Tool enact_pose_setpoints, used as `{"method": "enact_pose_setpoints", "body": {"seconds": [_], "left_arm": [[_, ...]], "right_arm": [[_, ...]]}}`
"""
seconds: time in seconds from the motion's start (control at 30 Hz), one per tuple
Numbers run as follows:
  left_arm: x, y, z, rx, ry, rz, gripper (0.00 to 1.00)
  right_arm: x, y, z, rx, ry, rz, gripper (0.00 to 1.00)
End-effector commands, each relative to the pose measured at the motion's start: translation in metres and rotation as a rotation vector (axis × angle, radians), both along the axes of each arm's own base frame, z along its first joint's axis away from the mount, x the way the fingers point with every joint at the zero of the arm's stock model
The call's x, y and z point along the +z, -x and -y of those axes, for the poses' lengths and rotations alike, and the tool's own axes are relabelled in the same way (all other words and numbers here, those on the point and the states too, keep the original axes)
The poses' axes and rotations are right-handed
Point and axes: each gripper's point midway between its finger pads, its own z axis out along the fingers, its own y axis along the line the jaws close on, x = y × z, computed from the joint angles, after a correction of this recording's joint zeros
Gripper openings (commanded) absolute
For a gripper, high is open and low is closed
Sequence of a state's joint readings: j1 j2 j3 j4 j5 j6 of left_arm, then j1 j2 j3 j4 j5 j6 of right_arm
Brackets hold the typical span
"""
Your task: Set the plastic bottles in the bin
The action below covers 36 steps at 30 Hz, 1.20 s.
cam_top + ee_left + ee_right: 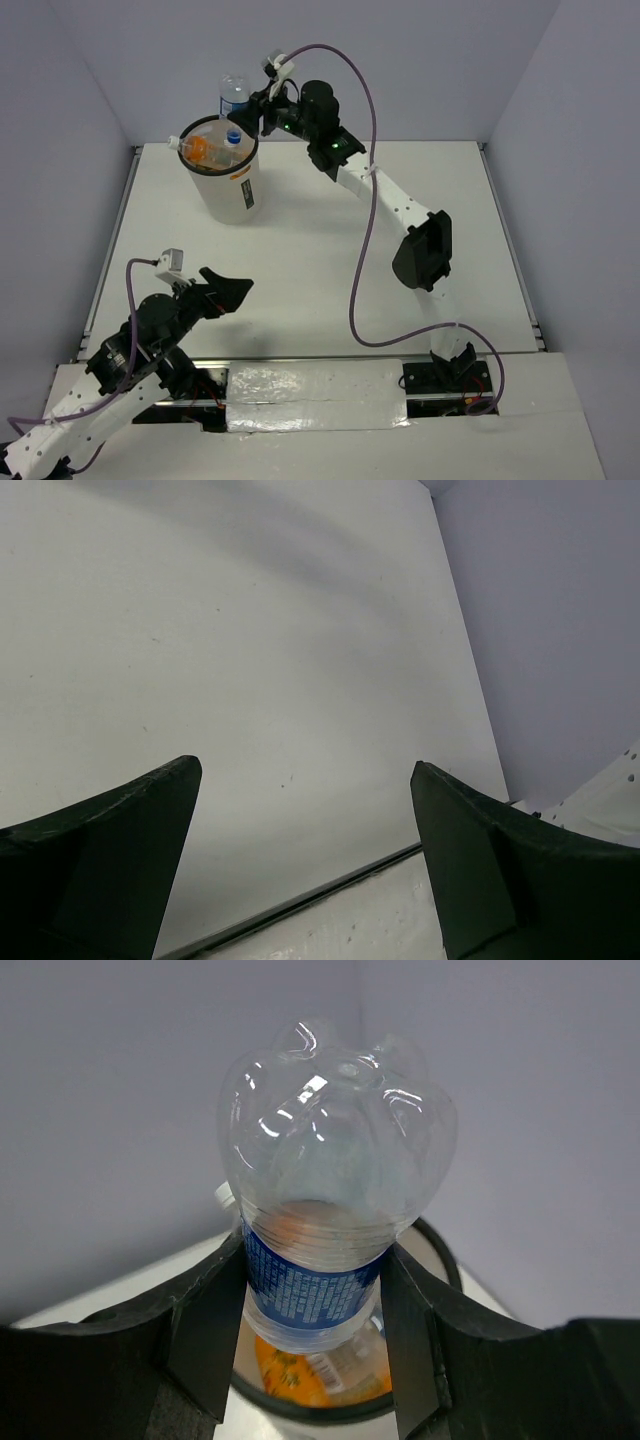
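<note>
Desk (pixel 320 220), far-left corner: white bin (pixel 232 195) stands upright with an orange-label bottle (pixel 197 150) inside. Clear blue-label bottle (pixel 330 1160) hangs over the bin's far rim (base up), right fingers (pixel 205 1330) clamped on its label band. Left fingers (pixel 100 850) are spread wide, grasping nothing, near the desk's front edge.

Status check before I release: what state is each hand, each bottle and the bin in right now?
bin: upright, open at the top, bottles already inside.
orange-label bottle: lying inside the bin.
blue-label bottle: gripped base-up over the bin's opening, not yet dropped.
right hand: shut on the blue-label bottle at its label.
left hand: open, holding nothing.
</note>
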<state>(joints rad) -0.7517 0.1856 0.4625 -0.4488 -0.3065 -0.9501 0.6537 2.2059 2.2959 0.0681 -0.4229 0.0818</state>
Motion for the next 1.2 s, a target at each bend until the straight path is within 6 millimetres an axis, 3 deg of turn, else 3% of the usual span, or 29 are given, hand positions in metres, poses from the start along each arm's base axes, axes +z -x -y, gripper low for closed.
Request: {"method": "enact_pose_setpoints", "body": {"seconds": [0.0, 0.1, 0.13, 0.33, 0.47, 0.5, 0.57, 0.6, 0.67, 0.83, 0.87, 0.9, 0.93, 1.0, 1.03, 1.07, 1.13, 1.17], "left_arm": [[0.017, 0.0, -0.002, 0.014, 0.051, 0.037, 0.99], [0.017, 0.0, -0.003, 0.017, 0.047, 0.036, 0.99], [0.017, 0.0, -0.003, 0.016, 0.043, 0.034, 0.99], [0.022, -0.002, -0.004, 0.025, 0.042, 0.05, 0.99], [0.024, -0.004, -0.001, 0.02, 0.045, 0.063, 0.99], [0.025, -0.004, 0.0, 0.014, 0.044, 0.065, 0.99], [0.023, -0.006, 0.002, 0.01, 0.037, 0.062, 1.0], [0.025, -0.006, 0.003, 0.006, 0.036, 0.069, 0.99], [0.025, -0.007, 0.005, 0.002, 0.035, 0.074, 0.99], [0.037, -0.01, 0.009, -0.01, 0.044, 0.105, 0.99], [0.039, -0.01, 0.008, -0.01, 0.036, 0.112, 0.99], [0.04, -0.011, 0.009, -0.011, 0.029, 0.113, 1.0], [0.043, -0.01, 0.009, -0.015, 0.028, 0.122, 0.99], [0.043, -0.012, 0.01, -0.021, 0.007, 0.131, 0.99], [0.046, -0.013, 0.013, -0.03, 0.01, 0.144, 0.99], [0.047, -0.014, 0.015, -0.037, 0.01, 0.151, 0.99], [0.048, -0.017, 0.018, -0.046, -0.003, 0.161, 0.99], [0.052, -0.018, 0.022, -0.059, 0.007, 0.176, 0.99]], "right_arm": [[0.024, -0.016, -0.003, -0.16, -0.086, 0.106, 0.29], [0.013, -0.032, -0.009, -0.229, -0.073, 0.132, 0.32], [-0.007, -0.042, -0.014, -0.251, -0.044, 0.132, 0.35], [-0.039, -0.061, -0.017, -0.333, 0.027, 0.216, 0.62], [-0.044, -0.066, -0.01, -0.376, 0.059, 0.243, 0.84], [-0.036, -0.063, -0.006, -0.381, 0.063, 0.263, 0.87], [-0.041, -0.06, -0.004, -0.372, 0.086, 0.27, 0.91], [-0.029, -0.054, 0.0, -0.37, 0.082, 0.291, 0.93], [-0.036, -0.049, 0.0, -0.35, 0.109, 0.293, 0.98], [-0.016, -0.024, 0.015, -0.306, 0.132, 0.262, 1.0], [0.008, -0.008, 0.02, -0.275, 0.111, 0.273, 1.0], [0.001, -0.002, 0.025, -0.248, 0.149, 0.232, 1.0], [0.022, 0.013, 0.034, -0.227, 0.129, 0.219, 1.0], [0.026, 0.031, 0.041, -0.178, 0.149, 0.171, 1.0], [0.015, 0.039, 0.047, -0.158, 0.198, 0.12, 1.0], [0.033, 0.055, 0.057, -0.145, 0.192, 0.128, 1.0], [0.02, 0.073, 0.07, -0.104, 0.25, 0.068, 1.0], [0.039, 0.086, 0.087, -0.115, 0.23, 0.072, 1.0]]}}
